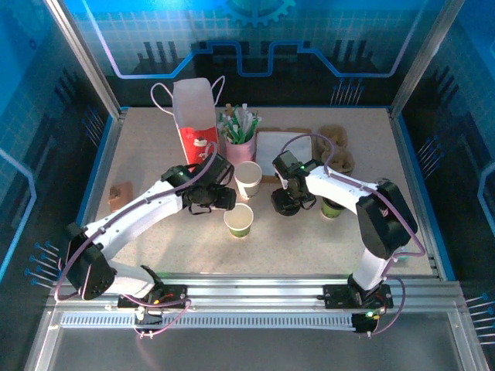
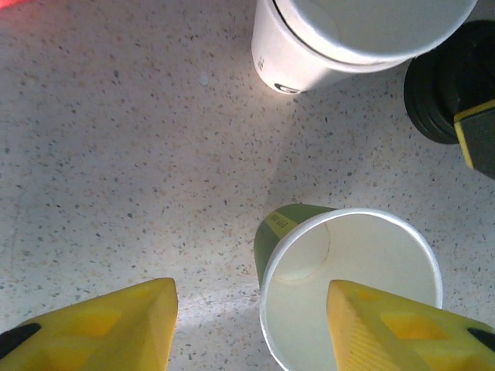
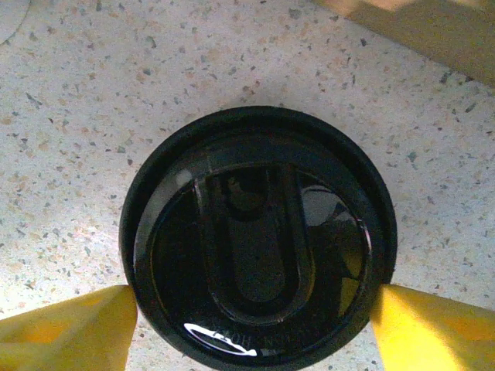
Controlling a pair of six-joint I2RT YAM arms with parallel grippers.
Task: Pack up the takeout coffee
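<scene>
The takeout coffee, a plain white paper cup [image 1: 248, 179], stands upright mid-table and fills the top of the left wrist view [image 2: 309, 54]. Just in front of it stands a green paper cup [image 1: 238, 220] with an empty white inside [image 2: 356, 278]. My left gripper [image 1: 219, 202] is open [image 2: 249, 309]; its right finger hangs over that cup's mouth, its left finger over bare table. My right gripper [image 1: 288, 198] is open [image 3: 255, 317], its yellow fingers close on either side of a round black lid [image 3: 255, 239] on the table [image 1: 286, 205].
A pink cup of green-and-white sticks [image 1: 240, 139] and a red-and-white handled bag [image 1: 195, 116] stand at the back. A tray [image 1: 280, 151] and brown cup carriers [image 1: 337, 147] lie back right. Another green cup [image 1: 331, 207] sits right of the lid.
</scene>
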